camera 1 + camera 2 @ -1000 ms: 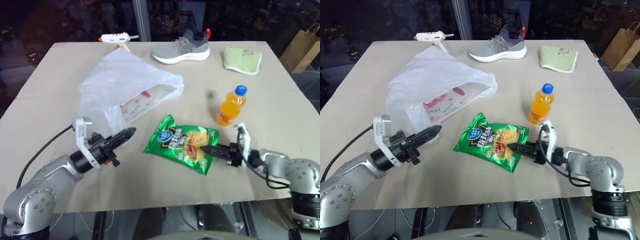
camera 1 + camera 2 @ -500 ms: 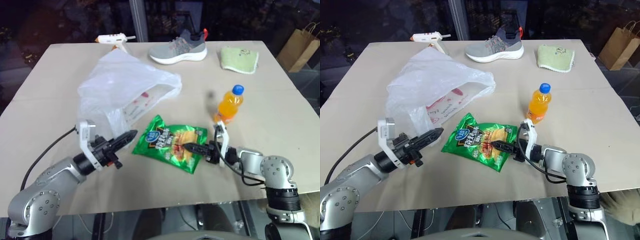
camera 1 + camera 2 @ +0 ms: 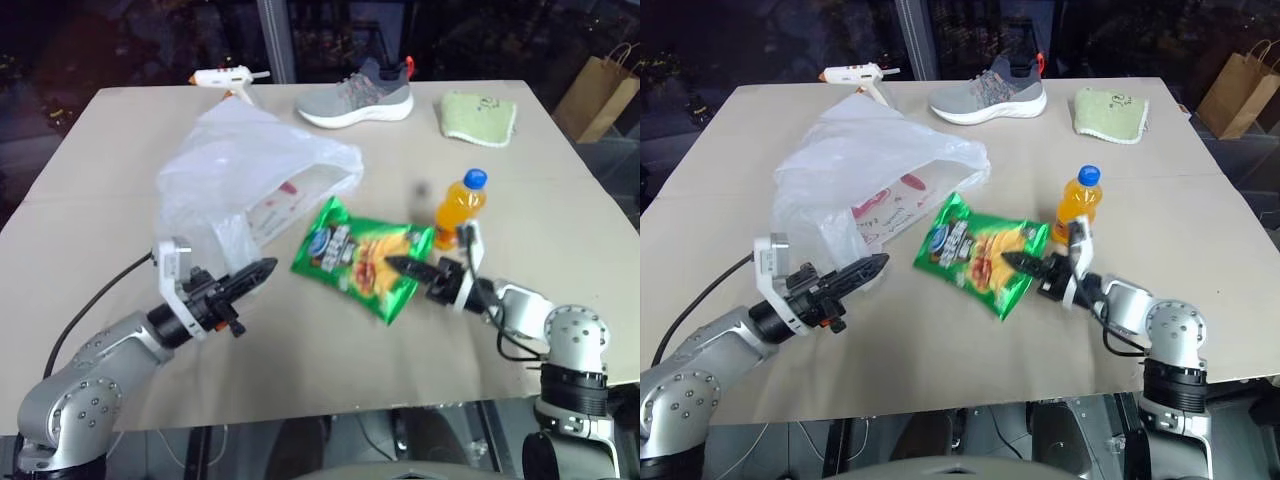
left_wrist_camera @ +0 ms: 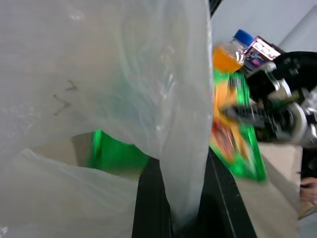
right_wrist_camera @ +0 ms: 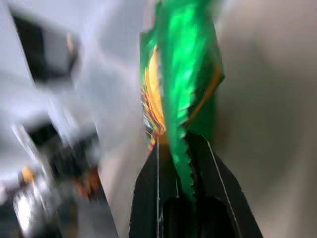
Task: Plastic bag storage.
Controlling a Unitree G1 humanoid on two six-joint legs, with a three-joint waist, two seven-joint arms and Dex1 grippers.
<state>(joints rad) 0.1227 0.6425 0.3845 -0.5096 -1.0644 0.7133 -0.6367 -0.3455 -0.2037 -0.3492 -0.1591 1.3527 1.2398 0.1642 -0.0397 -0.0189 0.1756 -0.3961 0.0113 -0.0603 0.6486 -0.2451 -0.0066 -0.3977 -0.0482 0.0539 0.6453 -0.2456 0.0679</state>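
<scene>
Your R gripper (image 3: 392, 265) pinches the snack packet (image 3: 362, 257); L gripper (image 4: 181, 218) clamps the plastic bag (image 3: 255, 165) (handle edge).

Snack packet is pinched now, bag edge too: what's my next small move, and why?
Probably carry the green snack packet toward the plastic bag mouth. The right pincer is shut on its edge, and the left pincer is shut on the bag's rim, with the opening facing the packet.
</scene>
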